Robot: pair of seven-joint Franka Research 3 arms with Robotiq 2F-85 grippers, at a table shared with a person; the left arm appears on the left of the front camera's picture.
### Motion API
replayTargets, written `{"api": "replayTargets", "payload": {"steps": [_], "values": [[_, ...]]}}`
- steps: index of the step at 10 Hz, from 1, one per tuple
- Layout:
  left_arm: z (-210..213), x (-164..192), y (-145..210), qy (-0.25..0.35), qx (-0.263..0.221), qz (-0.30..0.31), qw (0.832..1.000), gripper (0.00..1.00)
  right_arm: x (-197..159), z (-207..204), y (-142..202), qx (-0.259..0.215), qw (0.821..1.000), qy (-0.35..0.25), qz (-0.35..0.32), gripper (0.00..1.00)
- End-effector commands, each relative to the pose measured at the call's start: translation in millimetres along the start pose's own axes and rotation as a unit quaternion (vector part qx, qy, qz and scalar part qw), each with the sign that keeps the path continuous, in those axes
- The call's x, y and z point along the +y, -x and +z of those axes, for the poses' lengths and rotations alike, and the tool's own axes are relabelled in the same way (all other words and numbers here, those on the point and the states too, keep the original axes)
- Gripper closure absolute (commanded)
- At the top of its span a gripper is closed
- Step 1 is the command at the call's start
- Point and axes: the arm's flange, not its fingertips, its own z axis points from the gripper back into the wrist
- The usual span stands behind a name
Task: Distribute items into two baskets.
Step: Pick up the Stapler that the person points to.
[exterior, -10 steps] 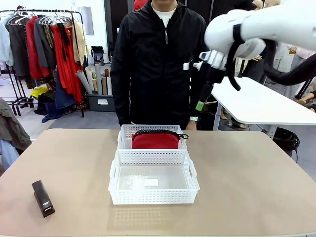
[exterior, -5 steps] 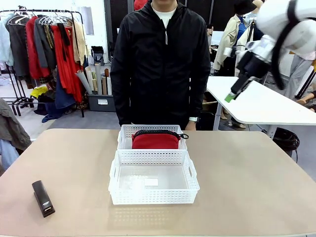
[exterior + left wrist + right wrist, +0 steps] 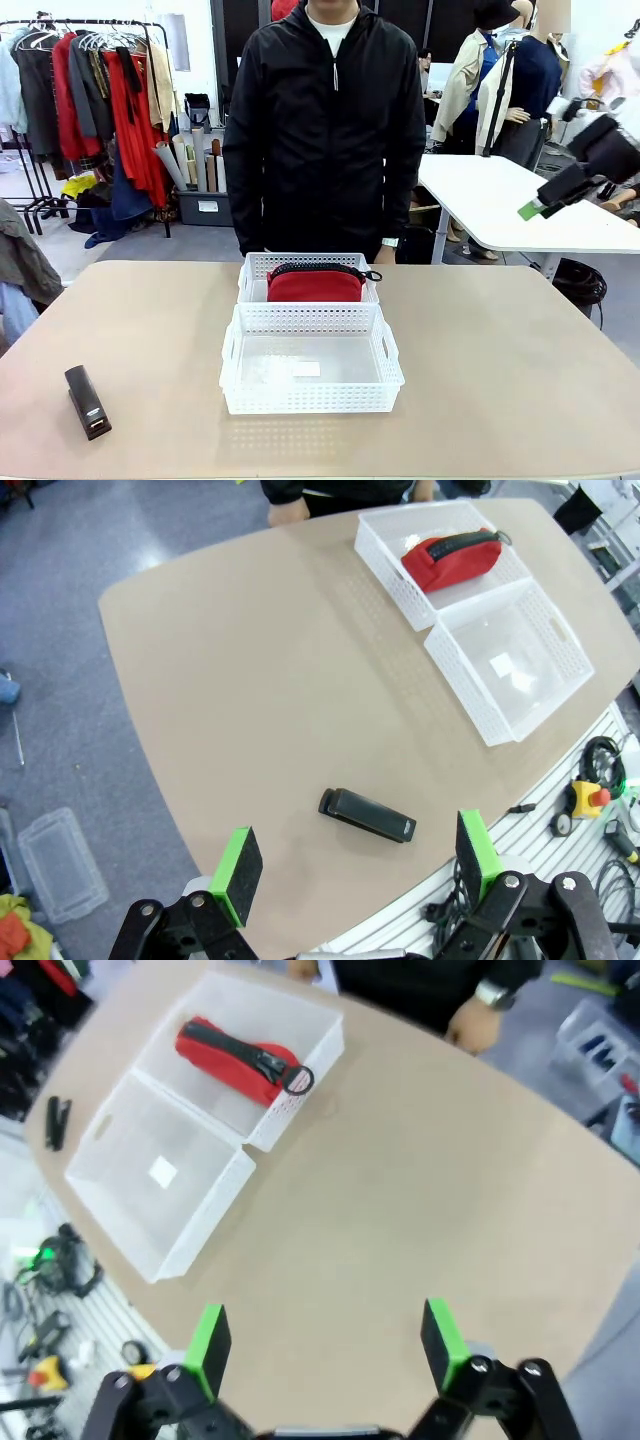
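Bright, even indoor light falls from overhead. In the front view the near basket (image 3: 310,375) and the stapler (image 3: 87,401) throw only faint, soft shadows on the worktop (image 3: 500,380), and focus is crisp. The left wrist view is sharp too, though its wide lens bows the worktop's edges; a pale sheen lies on the floor (image 3: 150,555) at upper left. The right wrist view is soft and smeared except for the gripper's fingers.
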Motion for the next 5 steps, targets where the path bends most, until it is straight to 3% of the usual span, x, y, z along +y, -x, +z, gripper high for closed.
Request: {"api": "replayTargets", "payload": {"steps": [1,5], "values": [[-0.4,-0.4,0.0,0.006,-0.005,-0.004,1.0,0.0,12.9,4.4,27.6,-0.049,0.999,0.01,-0.02,0.0],[-0.4,-0.4,0.0,0.006,-0.005,-0.004,1.0,0.0,22.7,26.8,73.3,-0.094,0.994,0.031,-0.048,0.0]]}}
